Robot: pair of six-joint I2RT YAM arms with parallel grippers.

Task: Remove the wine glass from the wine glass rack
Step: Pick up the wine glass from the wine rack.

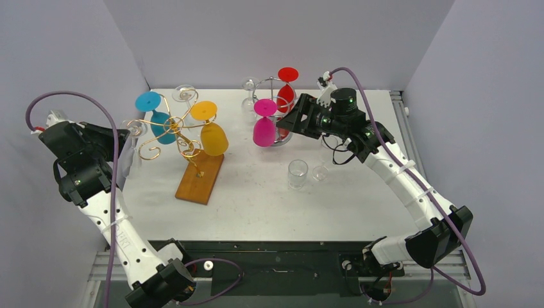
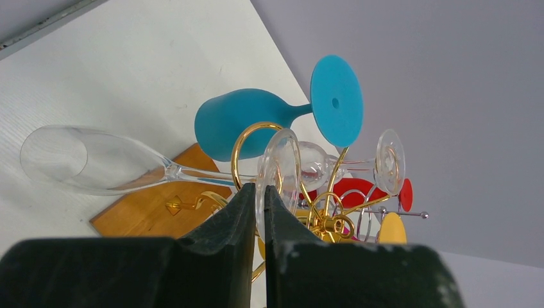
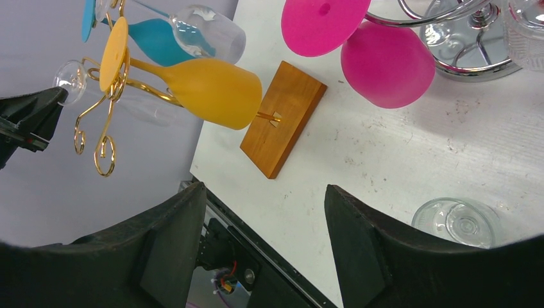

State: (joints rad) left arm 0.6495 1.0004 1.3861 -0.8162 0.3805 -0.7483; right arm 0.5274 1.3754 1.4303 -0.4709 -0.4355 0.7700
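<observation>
A gold wire wine glass rack (image 1: 173, 131) stands on a wooden base (image 1: 200, 176) at the left of the table. A clear wine glass (image 2: 83, 160) hangs at its left arm, bowl down. Its round foot (image 2: 279, 167) is pinched between the dark fingers of my left gripper (image 2: 260, 189), which is shut on it at the rack's left edge (image 1: 128, 136). Blue (image 1: 160, 122), yellow (image 1: 213, 136) and another clear glass (image 1: 185, 94) also hang on the rack. My right gripper (image 3: 266, 192) is open and holds nothing, hovering beside the silver rack (image 1: 289, 119).
A silver wire rack (image 1: 276, 138) at the back carries a pink glass (image 1: 264, 128), a red glass (image 1: 286, 90) and a clear one (image 1: 249, 93). A clear tumbler (image 1: 297, 173) and a small glass (image 1: 319, 172) stand in front of it. Grey walls close in on three sides.
</observation>
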